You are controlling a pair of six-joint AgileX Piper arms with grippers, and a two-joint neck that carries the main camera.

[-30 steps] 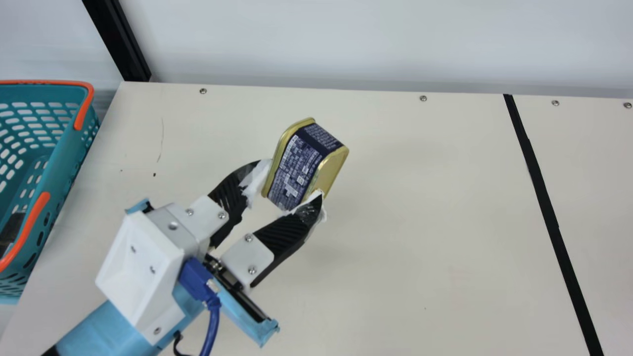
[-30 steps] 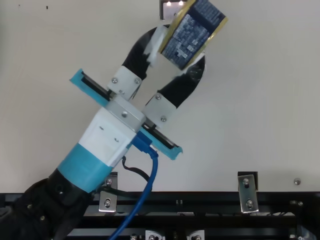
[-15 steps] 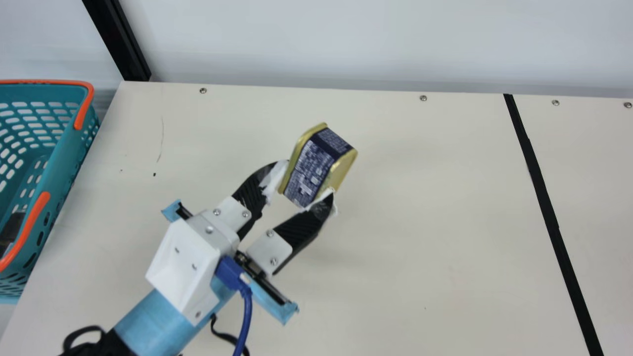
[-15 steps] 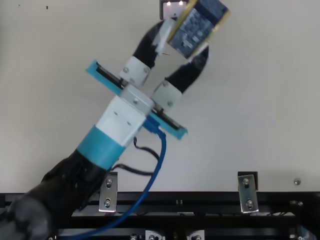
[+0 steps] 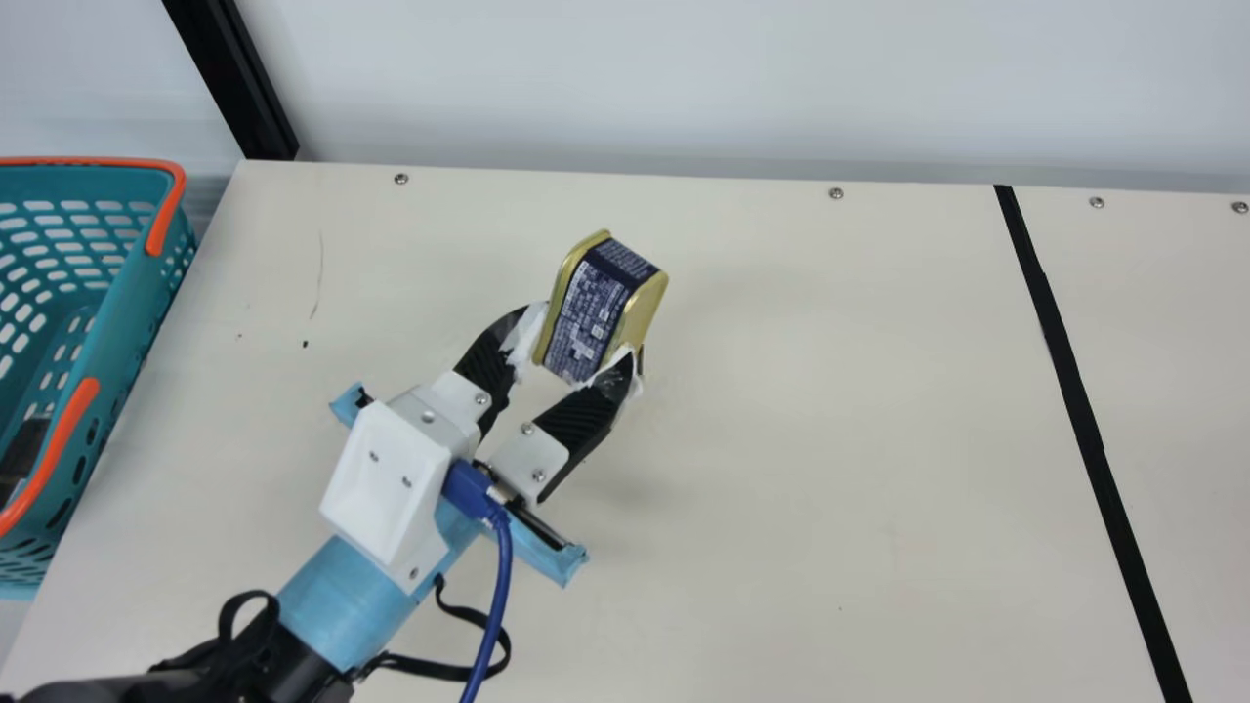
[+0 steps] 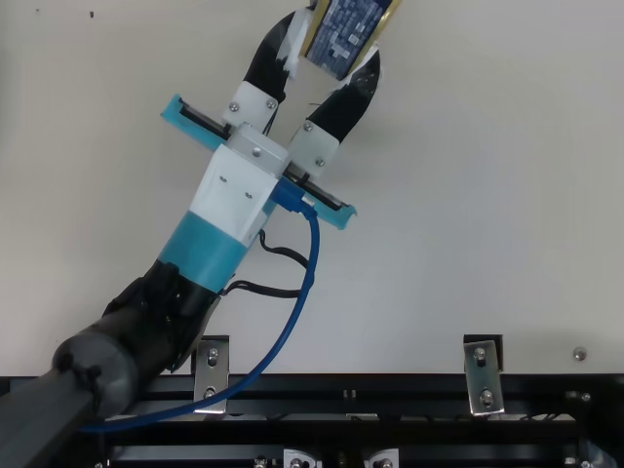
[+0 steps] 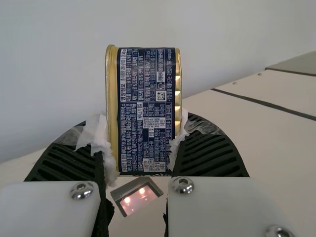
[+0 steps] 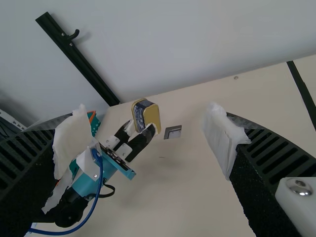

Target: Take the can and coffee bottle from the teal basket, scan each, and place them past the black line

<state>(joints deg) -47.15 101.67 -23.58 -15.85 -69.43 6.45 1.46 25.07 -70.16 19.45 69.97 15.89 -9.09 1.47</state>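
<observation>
The can (image 5: 598,308) is a squared block with rounded corners, its ends bare gold metal, its sides wrapped in a navy label with dense white print. It is tilted, held up over the smooth cream counter (image 5: 830,469) between the basket and the black line (image 5: 1074,391). The left end effector (image 5: 584,337) pinches it between ribbed black fingers whose tips are wrapped in crumpled, torn white padding (image 7: 98,138). The right end effector (image 8: 143,140) is spread wide, with nothing between its fingers, their tips padded in the same wrinkled white. In the left wrist view, a small metal-framed window (image 7: 137,195) glows with two pinkish lights.

At the main view's left is the teal basket (image 5: 127,283), perforated plastic with rounded orange handles (image 5: 63,430); a dark item (image 5: 24,449) inside is too cut off to identify. A glossy blue cable (image 5: 493,605) hangs from the left arm's wrist.

Against half a second ago, the can has shifted left and slightly toward the wall (image 5: 684,78) in the main view, the grip on it unchanged. In the top view it has moved left and farther past the upper edge, now covering the spot where the framed window showed.
</observation>
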